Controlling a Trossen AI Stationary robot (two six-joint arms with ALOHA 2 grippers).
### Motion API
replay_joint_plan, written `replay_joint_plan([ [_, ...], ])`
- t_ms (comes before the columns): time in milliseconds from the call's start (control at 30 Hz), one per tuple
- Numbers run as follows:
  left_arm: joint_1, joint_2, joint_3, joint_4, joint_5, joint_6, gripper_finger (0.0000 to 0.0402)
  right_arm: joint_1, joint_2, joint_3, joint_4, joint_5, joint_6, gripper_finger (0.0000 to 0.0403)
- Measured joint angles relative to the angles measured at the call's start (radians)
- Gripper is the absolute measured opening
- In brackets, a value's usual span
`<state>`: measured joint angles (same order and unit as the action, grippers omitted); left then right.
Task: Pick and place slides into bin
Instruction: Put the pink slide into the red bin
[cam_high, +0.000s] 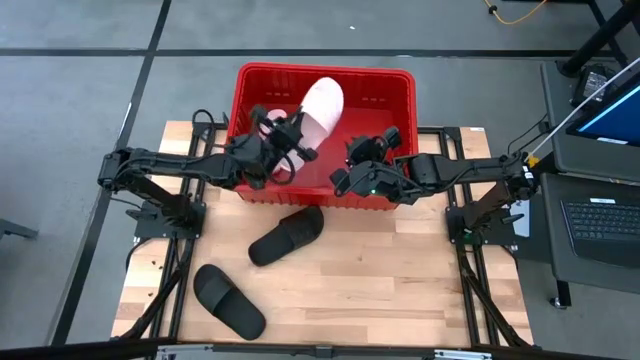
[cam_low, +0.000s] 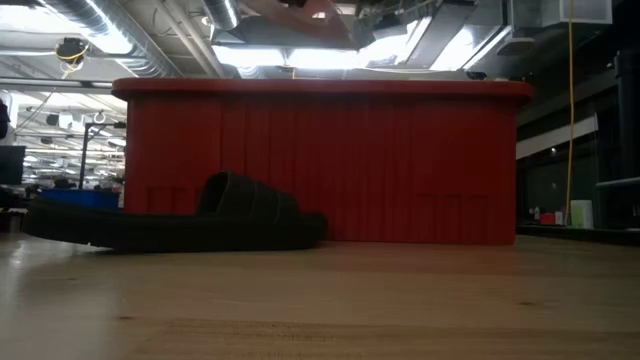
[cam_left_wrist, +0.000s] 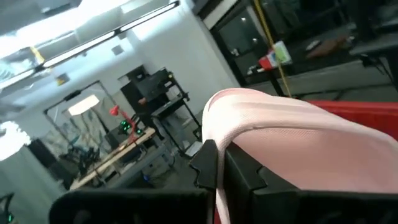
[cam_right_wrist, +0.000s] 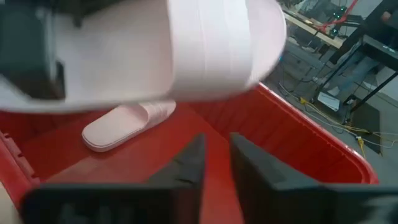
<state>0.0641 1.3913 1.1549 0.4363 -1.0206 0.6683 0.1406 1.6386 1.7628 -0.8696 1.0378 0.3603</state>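
My left gripper (cam_high: 292, 140) is over the red bin (cam_high: 395, 85), shut on a pale pink slide (cam_high: 322, 103). That slide also shows in the left wrist view (cam_left_wrist: 298, 134) and high in the right wrist view (cam_right_wrist: 205, 50). A second pale pink slide (cam_right_wrist: 127, 124) lies on its sole on the bin floor. My right gripper (cam_high: 362, 170) hangs empty over the bin's near right part, its fingers (cam_right_wrist: 186, 165) almost together. Two black slides (cam_high: 287, 235) (cam_high: 228, 300) lie flat on the table in front of the bin; one shows in the low view (cam_low: 200, 215). My left gripper pinches a thin edge of the pink slide (cam_left_wrist: 219, 180) between its two fingers, at the slide's long side nearest the table's left. Which part of the slide that edge belongs to I cannot tell. The slide is lifted clear above the bin floor and reaches toward the bin's far wall.
The bin's tall red lattice walls (cam_low: 320, 165) stand across the far half of the wooden table (cam_high: 400, 290). Arm frames stand at the table's left (cam_high: 160, 215) and right (cam_high: 485, 215) sides. A laptop (cam_high: 600, 225) sits beyond the right edge.
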Motion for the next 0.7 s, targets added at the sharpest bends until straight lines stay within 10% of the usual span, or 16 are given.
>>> replay_joint_plan([
  [133, 0.035, -0.028, 0.0, 0.017, 0.0, -0.052, 0.0004, 0.0, 0.0, 0.026, -0.005, 0.016, -0.008, 0.001],
  [700, 0.142, -0.045, 0.0, -0.013, 0.17, -0.174, 0.0005, -0.103, -0.091, 0.097, -0.174, -0.046, -0.029, 0.0002],
])
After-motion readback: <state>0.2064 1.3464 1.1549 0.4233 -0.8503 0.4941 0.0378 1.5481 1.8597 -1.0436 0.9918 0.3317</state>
